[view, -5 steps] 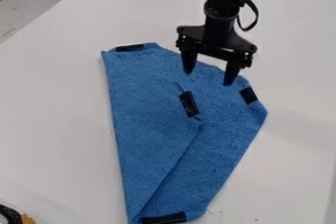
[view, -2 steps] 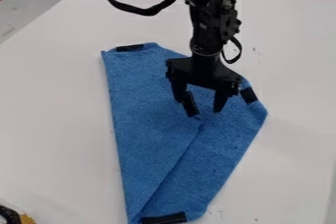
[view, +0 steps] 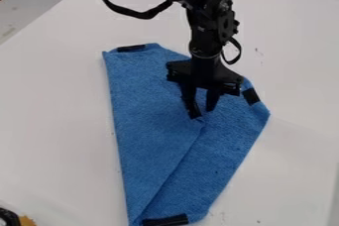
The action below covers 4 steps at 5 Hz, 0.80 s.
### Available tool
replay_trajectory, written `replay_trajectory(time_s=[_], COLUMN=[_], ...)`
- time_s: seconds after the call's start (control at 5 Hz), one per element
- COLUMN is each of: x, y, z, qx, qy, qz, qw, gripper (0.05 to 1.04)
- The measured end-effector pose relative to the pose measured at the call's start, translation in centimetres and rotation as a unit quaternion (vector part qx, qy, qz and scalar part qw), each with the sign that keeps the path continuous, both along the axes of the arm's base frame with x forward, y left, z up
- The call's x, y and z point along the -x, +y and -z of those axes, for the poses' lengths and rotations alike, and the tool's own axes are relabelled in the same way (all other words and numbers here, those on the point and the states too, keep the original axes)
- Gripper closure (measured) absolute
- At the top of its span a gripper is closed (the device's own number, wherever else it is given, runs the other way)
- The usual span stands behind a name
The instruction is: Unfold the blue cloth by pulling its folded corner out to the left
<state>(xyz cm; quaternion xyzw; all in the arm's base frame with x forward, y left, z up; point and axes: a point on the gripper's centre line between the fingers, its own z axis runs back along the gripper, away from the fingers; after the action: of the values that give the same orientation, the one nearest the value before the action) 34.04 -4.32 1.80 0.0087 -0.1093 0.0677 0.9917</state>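
Observation:
The black gripper [view: 202, 111] hangs over the upper middle of a blue cloth [view: 152, 126], fingers pointing down and a narrow gap between them. One finger overlaps a black strip [view: 194, 113] at the corner of the cloth's folded-over flap; whether it touches the strip, I cannot tell. The cloth lies partly folded, a slanting flap edge running from that corner down to the bottom. More black strips mark its top left corner, its right corner and its bottom end.
The white table [view: 59, 116] carries the cloth. A dark object with a yellow edge [view: 27, 220] sits at the bottom left corner. Dark items stand beyond the table's far edge at the top right.
The gripper has moved down and slightly left over the cloth, from its upper edge to the flap's corner. Its fingers have drawn closer together. The cloth looks unmoved.

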Motion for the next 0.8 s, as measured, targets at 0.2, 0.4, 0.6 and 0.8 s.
replay_trajectory(time_s=[0.2, 0.4, 0.6, 0.8], x=[-0.02, -0.10, -0.04, 0.06], y=[0.03, 0.14, 0.19, 0.20], z=[-0.02, -0.07, -0.06, -0.04], qx=[0.002, -0.001, -0.004, -0.004], qy=[0.001, -0.001, 0.000, 0.003], qz=[0.001, -0.005, -0.003, -0.004], qw=[1.0000, 1.0000, 1.0000, 1.0000], gripper=[0.927, 0.950, 0.761, 0.463])
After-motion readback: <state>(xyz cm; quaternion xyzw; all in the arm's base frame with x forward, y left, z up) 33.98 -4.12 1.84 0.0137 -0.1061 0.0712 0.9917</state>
